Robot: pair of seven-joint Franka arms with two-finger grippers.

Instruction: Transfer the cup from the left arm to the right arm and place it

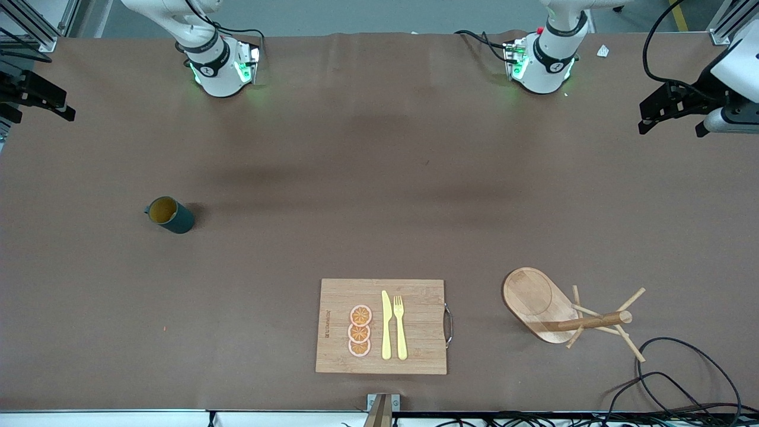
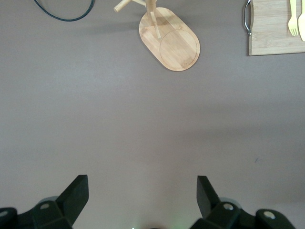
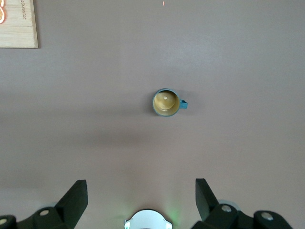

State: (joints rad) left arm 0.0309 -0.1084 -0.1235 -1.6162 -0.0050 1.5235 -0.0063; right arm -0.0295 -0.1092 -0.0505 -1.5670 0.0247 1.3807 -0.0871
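While both arms hang high and wait, the cup (image 1: 170, 215) stands upright on the bare bench (image 1: 379, 178) toward the right arm's end, handle pointing to that bench edge, touched by nothing. Right end effector (image 3: 141, 202) hovers above the bench with the cup below it, fingers spread wide, released. Left end effector (image 2: 143, 200) is up over the left arm's end, also spread, empty. Cutting board (image 1: 381, 326) and wooden mug tree (image 1: 569, 311) sit nearer the front camera.

A robotics lab; two arm bases (image 1: 220, 65) bolted to a brown-covered table (image 1: 379, 178). Aluminium framing (image 1: 29, 24) and loose cables (image 1: 682, 379) edge it.
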